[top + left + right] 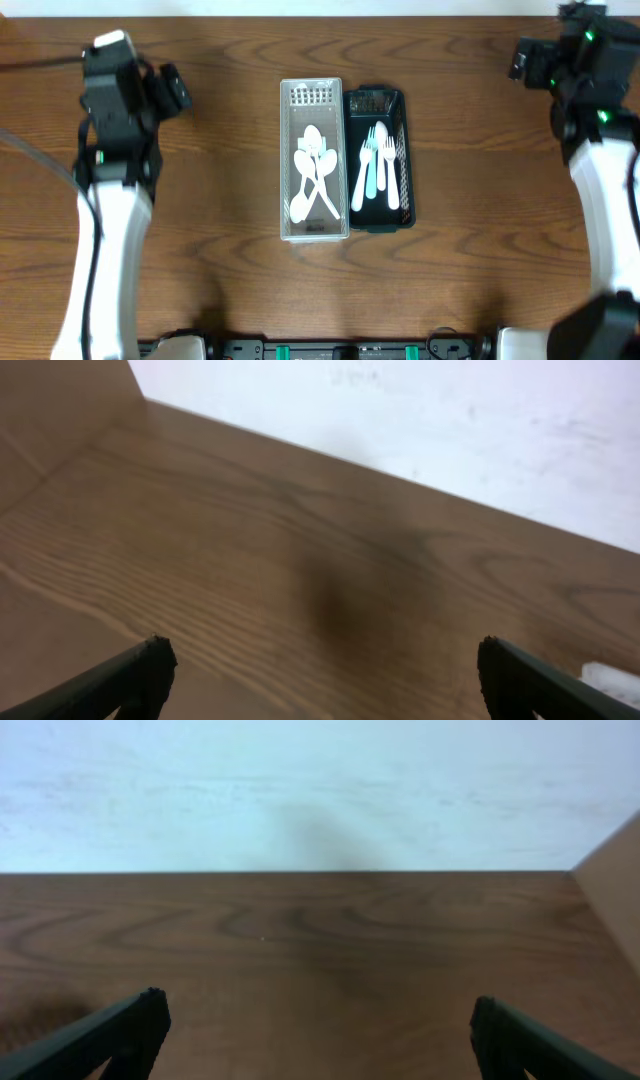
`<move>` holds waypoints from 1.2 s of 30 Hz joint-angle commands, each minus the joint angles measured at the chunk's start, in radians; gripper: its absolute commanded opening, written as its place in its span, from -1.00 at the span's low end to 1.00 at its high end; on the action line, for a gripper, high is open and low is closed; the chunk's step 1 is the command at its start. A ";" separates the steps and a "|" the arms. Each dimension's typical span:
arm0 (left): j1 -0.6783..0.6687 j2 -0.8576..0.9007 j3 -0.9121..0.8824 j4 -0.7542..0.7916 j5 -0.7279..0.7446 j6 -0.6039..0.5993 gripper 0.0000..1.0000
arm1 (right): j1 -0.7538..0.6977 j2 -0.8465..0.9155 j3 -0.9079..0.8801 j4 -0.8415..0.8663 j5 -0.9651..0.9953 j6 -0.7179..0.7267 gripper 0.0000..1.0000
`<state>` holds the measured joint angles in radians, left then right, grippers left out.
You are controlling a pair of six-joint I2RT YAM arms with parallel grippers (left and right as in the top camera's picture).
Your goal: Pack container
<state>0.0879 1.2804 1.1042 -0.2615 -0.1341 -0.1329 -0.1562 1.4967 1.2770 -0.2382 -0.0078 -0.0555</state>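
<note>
Left gripper, right gripper hung spread, empty, far corners; spoon tray lay nearer left, fork tray nearer right.

Left arm and right arm stand wide apart, left gripper and right gripper both spread wide, holding nothing.

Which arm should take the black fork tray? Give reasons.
Right, probably. The black fork tray lies nearer the right gripper; the clear spoon tray stands between it and the left gripper.
</note>
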 commanded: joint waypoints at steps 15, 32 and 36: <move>-0.141 -0.967 -0.697 0.108 -0.006 0.013 0.96 | -0.006 -0.558 -0.700 0.361 0.000 0.024 0.98; -0.141 -0.995 -0.697 0.103 -0.006 0.013 0.96 | -0.006 -0.692 -0.845 0.359 0.000 0.024 0.99; -0.141 -0.995 -0.697 0.082 -0.006 0.013 0.96 | -0.006 -0.692 -0.845 0.308 -0.001 0.024 0.98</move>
<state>-0.0490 0.2909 0.4000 -0.1680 -0.1349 -0.1299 -0.1589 0.8131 0.4358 0.0895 -0.0082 -0.0444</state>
